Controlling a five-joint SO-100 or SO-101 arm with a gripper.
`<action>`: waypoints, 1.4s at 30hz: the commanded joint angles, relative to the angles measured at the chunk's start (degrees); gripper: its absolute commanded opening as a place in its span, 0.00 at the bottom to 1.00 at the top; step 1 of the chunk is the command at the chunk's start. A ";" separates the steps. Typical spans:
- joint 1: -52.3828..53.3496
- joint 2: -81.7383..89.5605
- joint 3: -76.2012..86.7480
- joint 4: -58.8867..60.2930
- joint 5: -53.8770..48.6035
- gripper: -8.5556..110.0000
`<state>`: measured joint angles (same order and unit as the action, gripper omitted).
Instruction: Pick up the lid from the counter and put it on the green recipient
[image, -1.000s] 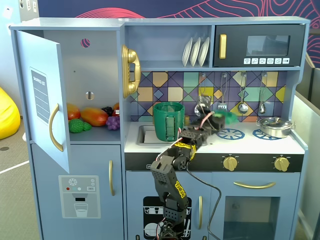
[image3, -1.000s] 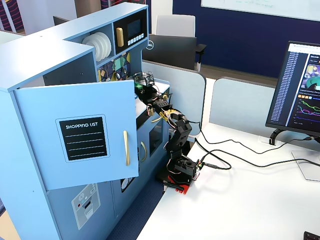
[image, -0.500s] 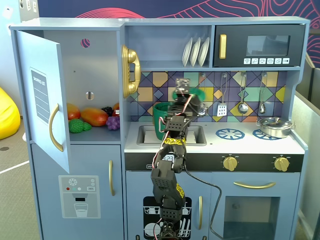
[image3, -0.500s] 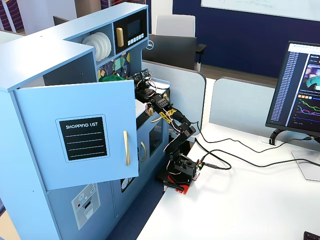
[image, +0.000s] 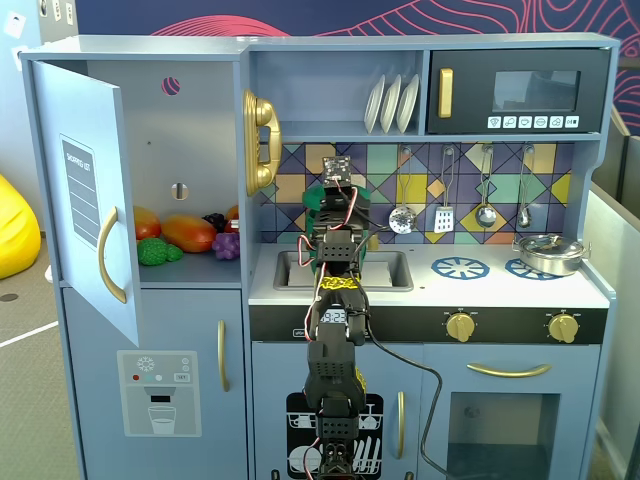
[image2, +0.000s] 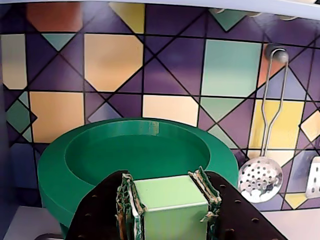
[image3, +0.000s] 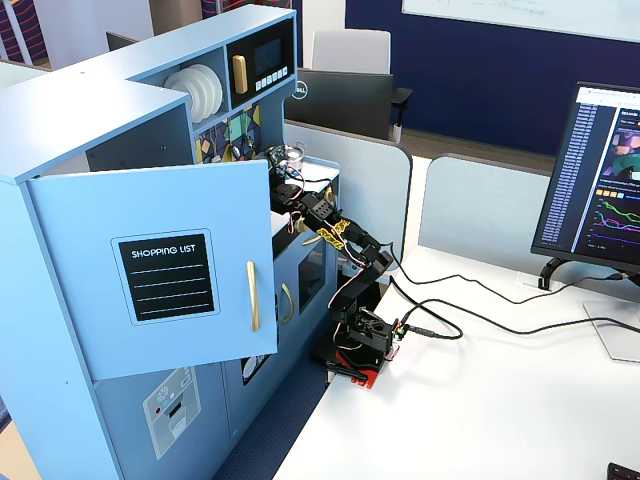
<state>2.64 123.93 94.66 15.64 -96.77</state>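
Note:
In the wrist view my gripper (image2: 168, 189) is shut on the pale green strap handle (image2: 170, 200) of the lid (image2: 100, 150). The lid is a wide round green disc with a sunken top, and it fills the lower middle of the view in front of the tiled backsplash. A darker green strip (image2: 64, 227) shows under its left edge; I cannot tell if that is the green recipient. The rest of the recipient is hidden. In a fixed view dark green plastic (image: 318, 200) shows on both sides of my wrist, above the back of the counter behind the sink.
The sink (image: 390, 272) lies below my arm. Blue burner rings (image: 459, 267) and a shiny silver pot (image: 548, 252) are to the right. Utensils hang on the backsplash, with a slotted spoon (image2: 260, 175) close at right. The fridge door (image: 90, 200) stands open at left.

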 joint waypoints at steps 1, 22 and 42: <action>-0.79 1.23 -3.34 -0.62 -1.14 0.07; -1.05 -4.04 -1.93 -2.46 -1.32 0.07; 3.16 -0.09 -6.33 -6.33 -1.93 0.35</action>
<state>3.52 119.88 94.48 11.43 -97.73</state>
